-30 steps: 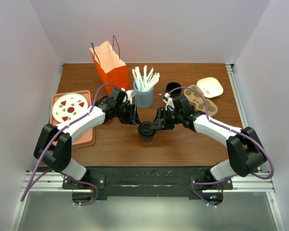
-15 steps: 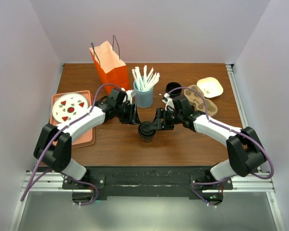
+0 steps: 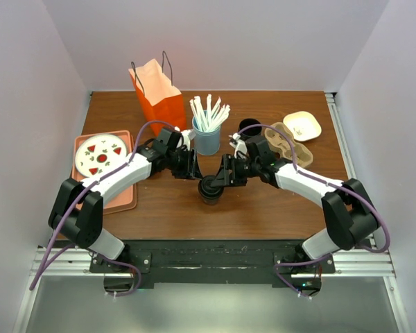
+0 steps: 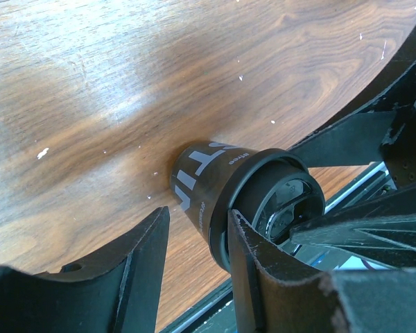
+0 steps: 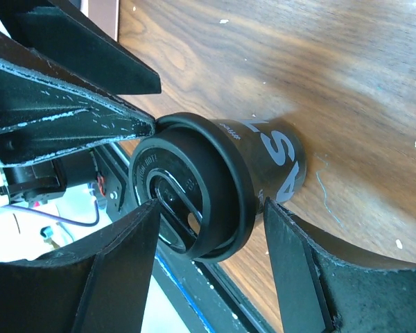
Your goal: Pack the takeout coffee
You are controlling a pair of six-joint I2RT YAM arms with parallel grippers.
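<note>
So the small black tapered takeout coffee cup with the round black plastic lid (image 3: 210,186) is stood upright on the brown wooden surface (image 3: 277,205), near the front-middle, just in front of the light blue holder full of white straws (image 3: 207,141). It's being crowded from both sides tbh. The left gripper (image 4: 200,215) is held with its fingers apart, and the cup's printed wall is seen through the gap just beyond the tips; one finger overlaps the lid's rim, the other is kept clear of the cup. The right gripper (image 5: 209,208) is spread too, placed astride the lid, with a thin sliver of gap seen on one side, so nothing looks clamped. A finger of the left gripper is seen right up against the lid's edge in the right wrist view. Further back, an orange paper bag with handles (image 3: 159,94) is stood at the rear left, well apart from the cup.
</note>
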